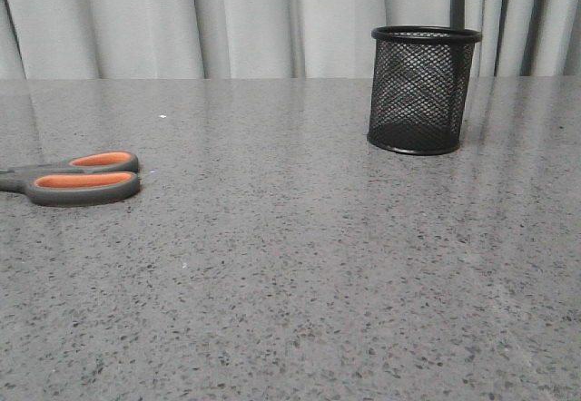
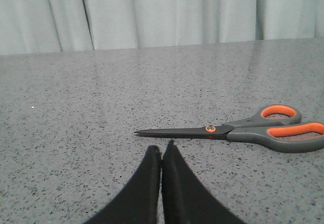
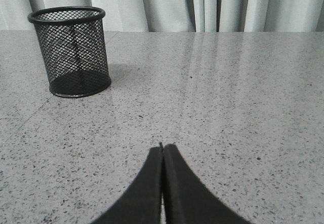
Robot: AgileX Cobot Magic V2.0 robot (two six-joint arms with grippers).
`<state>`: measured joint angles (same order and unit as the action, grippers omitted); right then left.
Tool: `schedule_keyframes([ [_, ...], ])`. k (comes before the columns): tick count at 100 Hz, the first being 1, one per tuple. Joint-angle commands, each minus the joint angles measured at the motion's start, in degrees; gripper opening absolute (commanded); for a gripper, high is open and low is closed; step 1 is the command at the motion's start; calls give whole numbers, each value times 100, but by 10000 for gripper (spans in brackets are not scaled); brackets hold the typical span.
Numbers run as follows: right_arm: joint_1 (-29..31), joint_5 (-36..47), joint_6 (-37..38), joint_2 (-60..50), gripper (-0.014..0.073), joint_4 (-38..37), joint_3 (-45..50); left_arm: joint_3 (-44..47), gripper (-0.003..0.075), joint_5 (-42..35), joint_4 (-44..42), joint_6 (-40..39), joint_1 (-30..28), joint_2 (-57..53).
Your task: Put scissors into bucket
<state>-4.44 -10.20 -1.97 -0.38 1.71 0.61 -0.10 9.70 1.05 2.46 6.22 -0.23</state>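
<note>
The scissors [image 1: 77, 179] lie flat on the grey speckled table at the far left of the front view, only the dark grey, orange-lined handles in frame. The left wrist view shows them whole [image 2: 243, 130], blades closed. My left gripper [image 2: 162, 148] is shut and empty, its tips just short of the blades. The bucket [image 1: 422, 90], a black wire-mesh cup, stands upright at the back right and looks empty; it also shows in the right wrist view [image 3: 71, 51]. My right gripper [image 3: 162, 147] is shut and empty, well short of the bucket. Neither gripper shows in the front view.
The grey speckled table [image 1: 290, 265] fills all views. Pale curtains [image 1: 272, 20] hang behind its far edge. A small white speck [image 1: 162, 116] lies on the table behind the scissors.
</note>
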Motion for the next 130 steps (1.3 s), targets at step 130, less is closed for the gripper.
schedule_keyframes([
  [130,30,687,-11,-149,-66,3,98,157,-21,-606,12,-68,-24,-141],
])
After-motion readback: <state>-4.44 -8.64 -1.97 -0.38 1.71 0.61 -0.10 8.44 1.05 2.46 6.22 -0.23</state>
